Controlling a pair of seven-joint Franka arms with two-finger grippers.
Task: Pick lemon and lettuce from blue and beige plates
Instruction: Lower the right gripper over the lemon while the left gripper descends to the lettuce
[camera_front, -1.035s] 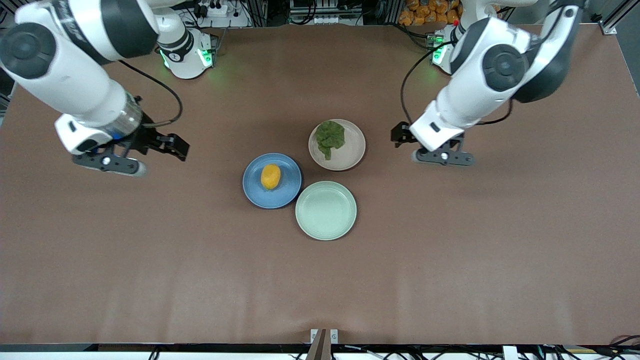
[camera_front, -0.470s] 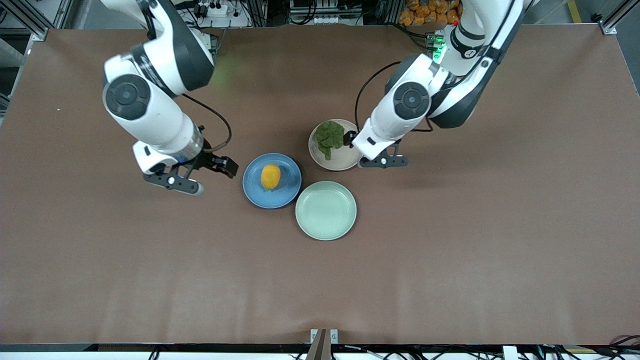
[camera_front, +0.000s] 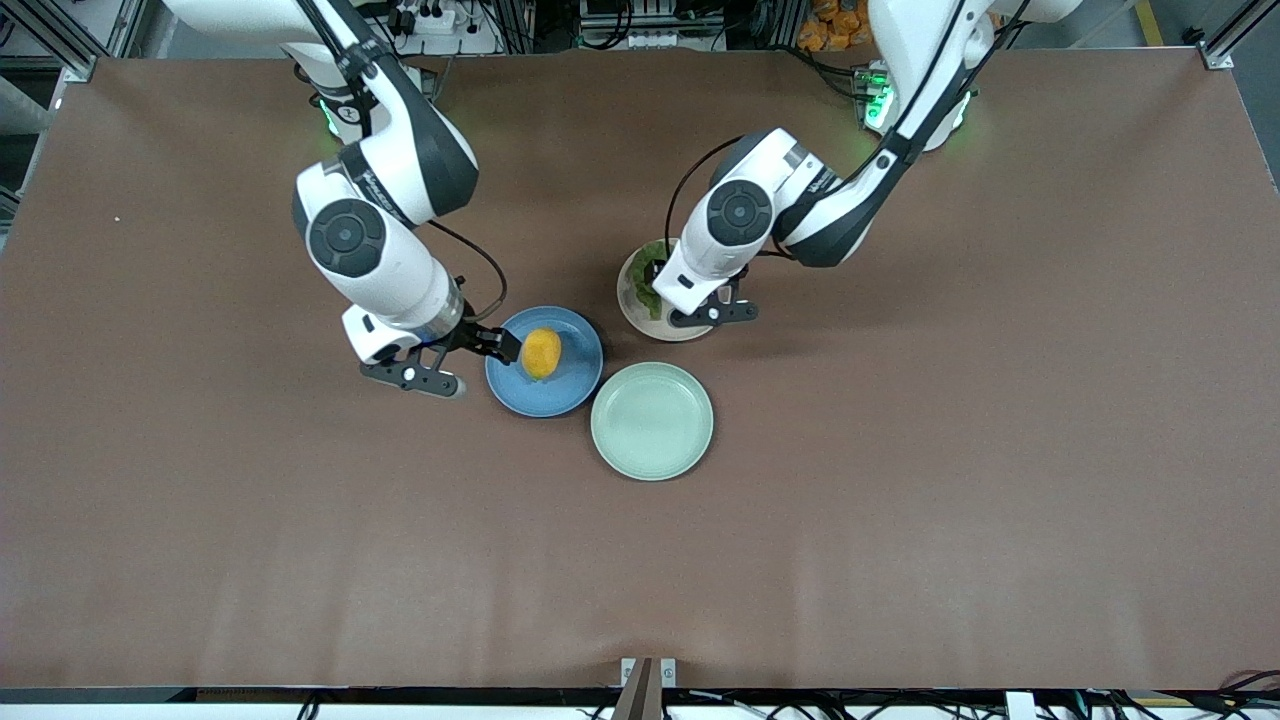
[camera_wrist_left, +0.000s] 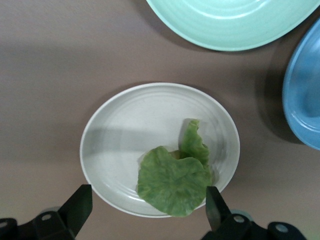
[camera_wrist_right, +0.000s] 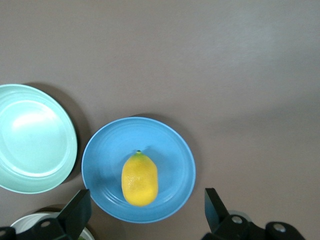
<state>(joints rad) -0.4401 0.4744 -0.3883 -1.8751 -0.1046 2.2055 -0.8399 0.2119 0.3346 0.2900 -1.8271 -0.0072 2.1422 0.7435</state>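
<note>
My right end effector (camera_front: 478, 362), wide open and empty, hangs over the blue plate (camera_front: 575, 385) edge beside the lemon (camera_front: 541, 353); my left end effector (camera_wrist_left: 147, 205), also open, brackets the lettuce (camera_wrist_left: 175, 177) on the beige plate (camera_wrist_left: 120, 130), so center, then descend straight.
</note>
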